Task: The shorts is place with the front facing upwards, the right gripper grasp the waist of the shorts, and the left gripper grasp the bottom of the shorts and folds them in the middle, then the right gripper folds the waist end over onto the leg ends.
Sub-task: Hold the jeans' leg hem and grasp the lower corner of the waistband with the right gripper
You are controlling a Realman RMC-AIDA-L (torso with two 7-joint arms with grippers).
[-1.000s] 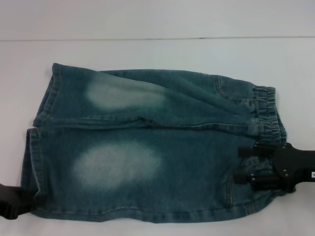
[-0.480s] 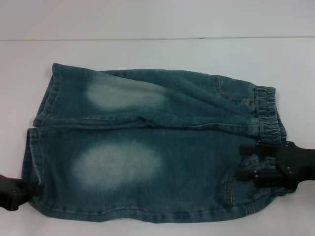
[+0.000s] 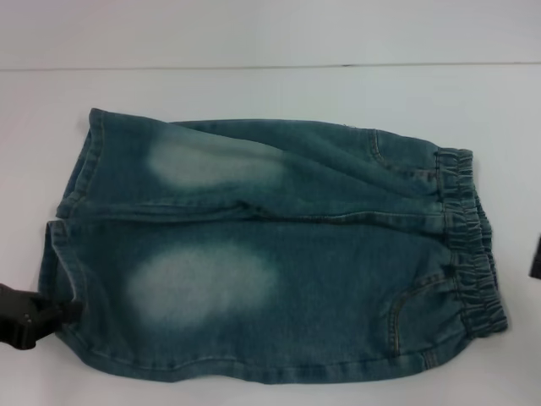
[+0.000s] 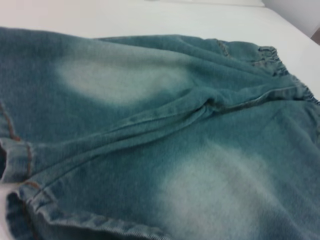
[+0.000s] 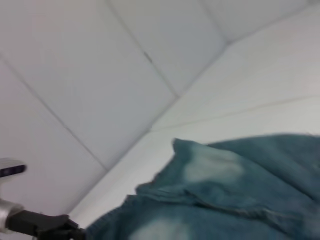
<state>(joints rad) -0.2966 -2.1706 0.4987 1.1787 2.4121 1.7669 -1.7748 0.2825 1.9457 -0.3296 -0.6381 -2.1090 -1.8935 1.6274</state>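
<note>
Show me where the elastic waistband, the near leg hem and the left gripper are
waist of the shorts point(image 3: 467, 222), head view, on the gathered elastic band.
bottom of the shorts point(image 3: 57, 258), head view, on the near leg's stitched hem.
left gripper point(image 3: 38, 314), head view, at its black fingers by the hem.

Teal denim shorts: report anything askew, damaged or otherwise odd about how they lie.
No damage shows. The teal-blue denim shorts lie spread flat on the white table, gathered elastic waistband toward the robot's right. The black left hand sits at the near leg's hem. Only a sliver of the right hand shows.
</note>
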